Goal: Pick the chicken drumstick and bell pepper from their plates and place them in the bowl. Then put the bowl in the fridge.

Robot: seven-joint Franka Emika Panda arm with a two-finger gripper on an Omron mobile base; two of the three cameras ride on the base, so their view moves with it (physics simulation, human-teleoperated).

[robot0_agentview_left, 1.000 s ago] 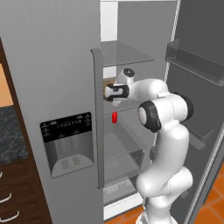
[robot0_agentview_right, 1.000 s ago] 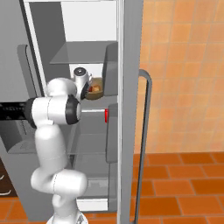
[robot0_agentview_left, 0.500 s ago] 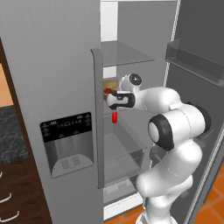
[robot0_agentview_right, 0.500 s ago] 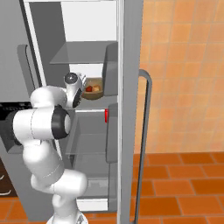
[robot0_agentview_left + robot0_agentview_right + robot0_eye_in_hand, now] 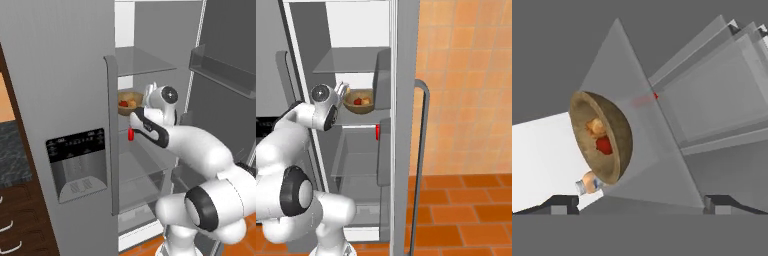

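The wooden bowl [image 5: 127, 101] [image 5: 359, 100] [image 5: 602, 137] rests on a middle shelf inside the open fridge [image 5: 75, 100]. The red bell pepper [image 5: 604, 145] [image 5: 357, 102] and the golden-brown chicken drumstick [image 5: 596, 126] [image 5: 367, 101] lie in the bowl. My gripper [image 5: 148, 95] [image 5: 342, 89] [image 5: 639, 202] is open with nothing held. It hovers just in front of the bowl's rim, apart from it. The plates are out of view.
The fridge's left door with its black dispenser panel [image 5: 77, 165] stands close on one side, and the open right door with its long handle [image 5: 423, 150] on the other. A small red item [image 5: 130, 134] [image 5: 377, 132] sits below the bowl's shelf. A small tan bottle-like thing [image 5: 589, 183] lies beside the bowl.
My hand has drawn back out of the fridge, away from the bowl, and the elbow has swung low and outward. The bowl stays on the shelf, released.
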